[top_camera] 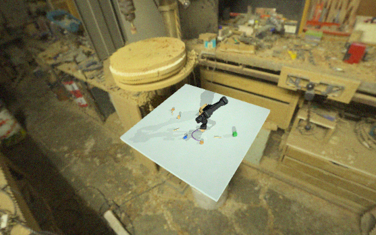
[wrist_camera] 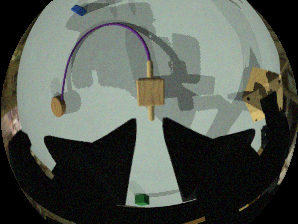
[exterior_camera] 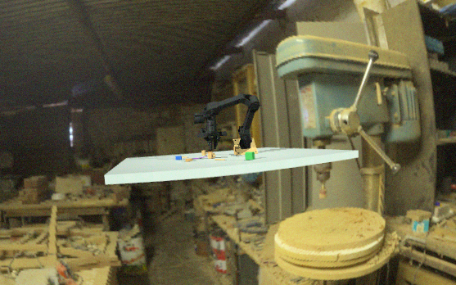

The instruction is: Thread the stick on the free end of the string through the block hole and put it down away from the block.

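Observation:
The tan wooden block point(top_camera: 202, 130) point(exterior_camera: 210, 155) point(wrist_camera: 150, 91) stands on the table, below my gripper. The wooden stick point(wrist_camera: 152, 114) passes through the block, with one end showing on each side in the wrist view. The purple string point(wrist_camera: 114, 23) point(top_camera: 192, 136) joins the stick's far end and curves round to the round wooden button point(wrist_camera: 58, 106) point(top_camera: 201, 142) point(exterior_camera: 188, 160). No string shows on the near side of the block. My gripper point(wrist_camera: 149, 121) point(top_camera: 203, 127) point(exterior_camera: 212, 149) is partly open and empty. In the wrist view, the stick's near end lies just ahead of the gap between the fingertips.
A blue block point(top_camera: 185, 137) point(exterior_camera: 178, 157) point(wrist_camera: 78, 10) and a green block point(top_camera: 234, 134) point(exterior_camera: 250, 156) point(wrist_camera: 142, 199) lie on opposite sides. Loose sticks point(top_camera: 217, 137) point(top_camera: 176, 129) lie flat. Small wooden pieces point(top_camera: 173, 109) point(top_camera: 179, 117) lie farther back. The wooden arm base point(wrist_camera: 261, 90) stands at right in the wrist view.

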Robot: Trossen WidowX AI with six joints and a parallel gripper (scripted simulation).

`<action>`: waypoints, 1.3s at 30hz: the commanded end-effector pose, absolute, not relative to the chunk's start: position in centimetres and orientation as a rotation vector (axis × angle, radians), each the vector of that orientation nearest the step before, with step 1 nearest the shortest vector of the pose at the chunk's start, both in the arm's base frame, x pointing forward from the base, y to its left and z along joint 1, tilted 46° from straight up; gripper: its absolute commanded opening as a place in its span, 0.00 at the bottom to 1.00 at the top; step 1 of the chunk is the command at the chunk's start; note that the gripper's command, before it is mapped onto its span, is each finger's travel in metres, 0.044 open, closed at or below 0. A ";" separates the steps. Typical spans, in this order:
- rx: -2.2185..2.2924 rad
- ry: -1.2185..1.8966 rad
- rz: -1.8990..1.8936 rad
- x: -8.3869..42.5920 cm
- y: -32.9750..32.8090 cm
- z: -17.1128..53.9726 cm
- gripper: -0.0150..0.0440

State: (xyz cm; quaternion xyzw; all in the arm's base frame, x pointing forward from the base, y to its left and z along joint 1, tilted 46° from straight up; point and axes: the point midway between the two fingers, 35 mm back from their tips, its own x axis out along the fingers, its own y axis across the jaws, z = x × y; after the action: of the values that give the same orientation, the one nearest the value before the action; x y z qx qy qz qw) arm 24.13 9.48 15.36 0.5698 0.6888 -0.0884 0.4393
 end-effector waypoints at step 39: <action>1.423 1.714 -0.211 23.9 12.7 12.5 0.25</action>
State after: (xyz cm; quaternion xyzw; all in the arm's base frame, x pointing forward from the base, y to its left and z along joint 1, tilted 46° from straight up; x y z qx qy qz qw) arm 23.92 12.73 12.50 0.5721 0.6891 -0.0848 0.4367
